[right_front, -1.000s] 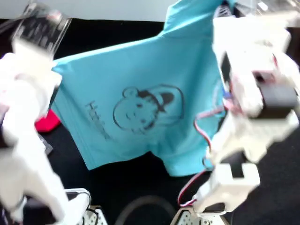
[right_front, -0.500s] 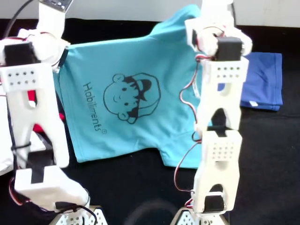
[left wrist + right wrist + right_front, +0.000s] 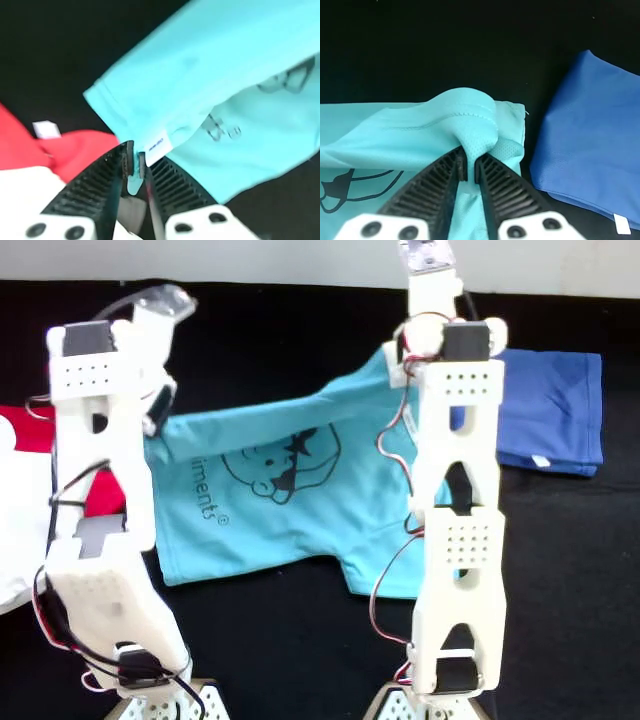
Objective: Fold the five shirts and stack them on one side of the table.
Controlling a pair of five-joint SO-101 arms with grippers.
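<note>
Both tools are pressed together on cloth. Left tool pinches the teal shirt at a hem corner by the label. Right tool pinches a bunched edge of the same shirt. Shirt lies mid-tabletop, held edge lifted over the rest. Folded blue shirt sits just beside it on the right. Fabric looks light and limp, sagging between grips. Best holds are the doubled hems at corners, kept taut. Thin pinches could slip.
</note>
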